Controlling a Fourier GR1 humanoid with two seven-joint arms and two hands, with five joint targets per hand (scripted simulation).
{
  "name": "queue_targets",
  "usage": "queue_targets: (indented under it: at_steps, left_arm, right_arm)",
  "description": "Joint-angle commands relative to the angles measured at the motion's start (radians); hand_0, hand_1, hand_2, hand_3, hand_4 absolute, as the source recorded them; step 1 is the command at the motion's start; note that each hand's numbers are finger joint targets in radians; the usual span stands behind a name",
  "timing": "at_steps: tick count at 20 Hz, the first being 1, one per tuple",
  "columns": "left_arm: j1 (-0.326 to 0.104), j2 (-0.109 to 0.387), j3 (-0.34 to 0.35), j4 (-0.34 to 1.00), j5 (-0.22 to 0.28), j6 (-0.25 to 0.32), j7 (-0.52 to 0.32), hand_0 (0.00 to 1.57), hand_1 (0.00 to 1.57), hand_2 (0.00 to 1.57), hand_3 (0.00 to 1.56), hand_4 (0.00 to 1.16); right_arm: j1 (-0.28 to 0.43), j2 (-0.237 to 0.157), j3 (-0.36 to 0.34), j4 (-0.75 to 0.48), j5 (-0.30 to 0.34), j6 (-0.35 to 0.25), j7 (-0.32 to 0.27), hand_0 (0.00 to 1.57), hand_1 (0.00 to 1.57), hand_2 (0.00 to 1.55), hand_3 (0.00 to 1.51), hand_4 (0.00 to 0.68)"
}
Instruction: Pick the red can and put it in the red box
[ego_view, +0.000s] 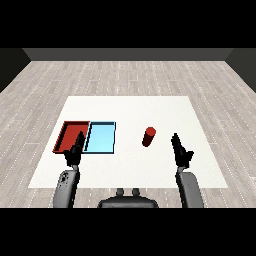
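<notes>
Red can (148, 136) upright on counter (165, 107), untouched. Right hand (181, 151) near, fingers straight, empty: approach from right, curl round can. Left hand (74, 151) relaxed, empty.

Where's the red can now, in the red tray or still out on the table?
Out. The red can stands on the white table, right of the light blue tray, apart from the red tray; neither hand holds it.

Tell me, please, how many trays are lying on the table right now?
2. The red tray lies at the table's left side, partly behind the left hand; the light blue tray sits directly beside it, on its right. Nothing suggests another is hidden.
</notes>
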Motion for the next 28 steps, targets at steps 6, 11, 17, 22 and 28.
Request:
queue_targets:
  at_steps: [6,11,17,22,28]
  left_arm:
    - [-0.052,-0.041,-0.060,0.016,-0.037,0.003,0.066,0.00,0.00,0.00,0.00,0.00]
    - [-0.036,-0.049,0.006,-0.107,0.059,-0.057,-0.286,0.00,0.00,0.00,0.00,0.00]
    - [-0.086,-0.034,0.033,0.021,0.045,-0.067,-0.340,0.00,0.00,0.00,0.00,0.00]
    - [-0.027,-0.105,-0.052,-0.021,0.002,-0.019,-0.389,0.00,0.00,0.00,0.00,0.00]
    - [0.012,-0.059,-0.008,-0.131,0.068,-0.081,-0.317,0.00,0.00,0.00,0.00,0.00]
  right_arm:
    - [-0.245,-0.219,-0.205,0.272,-0.153,0.223,0.004,0.00,0.00,0.00,0.00,0.000]
    - [-0.227,-0.155,-0.216,0.269,-0.174,0.266,-0.350,0.00,0.00,0.00,0.00,0.000]
    - [-0.317,-0.219,-0.261,0.511,-0.169,0.360,-0.486,0.00,0.00,0.00,0.00,0.000]
    - [-0.313,-0.188,-0.231,0.472,-0.148,0.324,-0.462,0.00,0.00,0.00,0.00,0.000]
    - [-0.408,-0.190,-0.233,0.601,-0.137,0.314,-0.476,0.00,0.00,0.00,0.00,0.000]
